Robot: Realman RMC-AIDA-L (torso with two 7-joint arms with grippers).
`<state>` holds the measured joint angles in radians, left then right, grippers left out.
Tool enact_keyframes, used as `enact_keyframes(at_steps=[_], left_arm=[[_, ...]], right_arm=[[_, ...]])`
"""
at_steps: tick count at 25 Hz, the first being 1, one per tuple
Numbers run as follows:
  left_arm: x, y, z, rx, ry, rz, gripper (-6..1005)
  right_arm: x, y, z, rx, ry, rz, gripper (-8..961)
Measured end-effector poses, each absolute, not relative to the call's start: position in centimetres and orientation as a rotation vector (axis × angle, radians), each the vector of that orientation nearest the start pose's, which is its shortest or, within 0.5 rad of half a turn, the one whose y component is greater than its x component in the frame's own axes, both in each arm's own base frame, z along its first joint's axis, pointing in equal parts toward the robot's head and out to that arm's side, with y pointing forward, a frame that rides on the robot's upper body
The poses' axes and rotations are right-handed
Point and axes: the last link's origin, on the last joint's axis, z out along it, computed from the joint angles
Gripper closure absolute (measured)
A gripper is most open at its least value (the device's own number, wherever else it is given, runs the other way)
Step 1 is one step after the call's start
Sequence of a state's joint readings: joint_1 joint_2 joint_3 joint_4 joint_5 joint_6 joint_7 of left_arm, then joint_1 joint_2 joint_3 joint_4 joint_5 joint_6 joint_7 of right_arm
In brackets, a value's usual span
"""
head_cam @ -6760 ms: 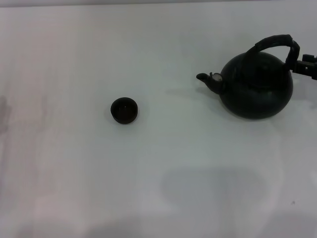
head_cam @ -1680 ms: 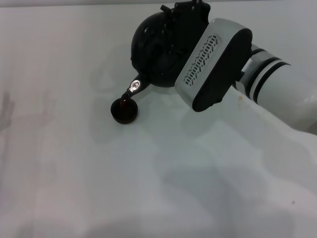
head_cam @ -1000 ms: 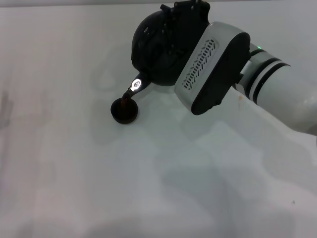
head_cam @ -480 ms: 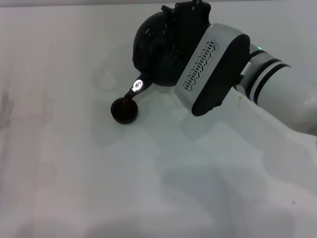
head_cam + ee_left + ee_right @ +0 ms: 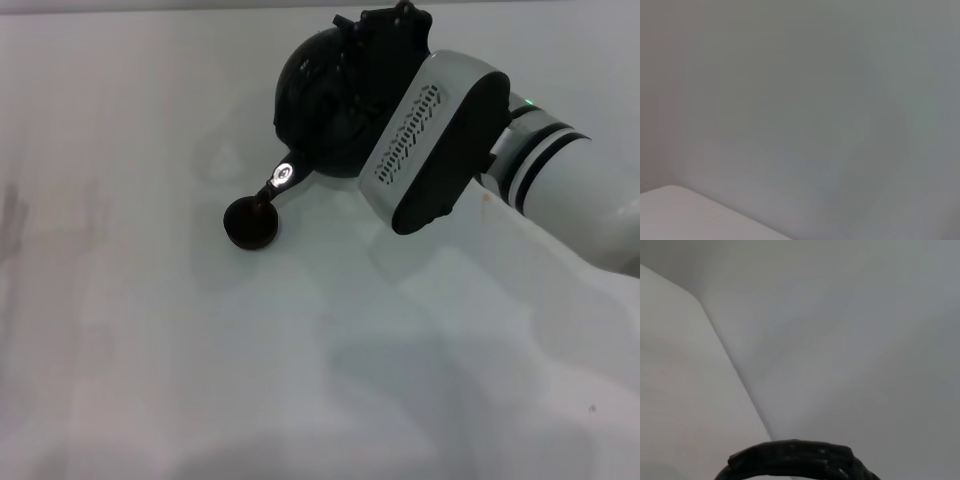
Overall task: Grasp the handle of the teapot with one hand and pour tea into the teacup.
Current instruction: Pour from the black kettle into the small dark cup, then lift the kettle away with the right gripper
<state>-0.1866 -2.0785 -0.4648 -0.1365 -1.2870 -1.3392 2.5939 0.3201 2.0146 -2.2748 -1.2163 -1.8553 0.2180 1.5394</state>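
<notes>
Right pincer (image 5: 385,40) holds teapot (image 5: 320,100) tilted, spout over teacup (image 5: 250,222).

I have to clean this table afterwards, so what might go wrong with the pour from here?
The teapot hangs tilted from the right gripper, its spout just over the rim of the teacup. The cup is tiny beside the pot, so it could overflow onto the white table. The spout sits so close that any swing might knock the cup or pour past it.
</notes>
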Motion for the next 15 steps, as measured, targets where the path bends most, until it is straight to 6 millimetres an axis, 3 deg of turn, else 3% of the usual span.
enact_keyframes(at_steps=[15], left_arm=[[-39.0,23.1,-0.2,-1.3,-0.944,-0.913,196]], right_arm=[[16.4,33.8,-8.6,-2.116,-0.069,0.182,842]])
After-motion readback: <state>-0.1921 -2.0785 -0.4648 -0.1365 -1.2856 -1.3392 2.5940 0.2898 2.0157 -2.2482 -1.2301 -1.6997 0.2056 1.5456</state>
